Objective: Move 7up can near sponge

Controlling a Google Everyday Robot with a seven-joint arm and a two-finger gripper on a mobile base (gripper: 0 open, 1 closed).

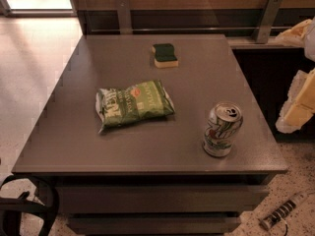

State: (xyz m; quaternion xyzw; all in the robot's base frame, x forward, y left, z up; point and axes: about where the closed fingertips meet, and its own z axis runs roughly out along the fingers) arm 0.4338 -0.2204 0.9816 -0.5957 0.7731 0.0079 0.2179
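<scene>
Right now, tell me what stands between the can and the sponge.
Nothing visible does. The can stands front right, the sponge at the back; the bag lies left of that line. The claw hangs past the right edge of the table.

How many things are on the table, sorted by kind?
Cans: 1, the silver-white aluminium 7up can.
Sponges: 1, the small rectangular sponge, dark green on pale yellow.
Bags: 1, the flat green crisp bag.
Total: 3 on the grey table.
The pale gripper is beside the table's right edge, touching none of them.
</scene>
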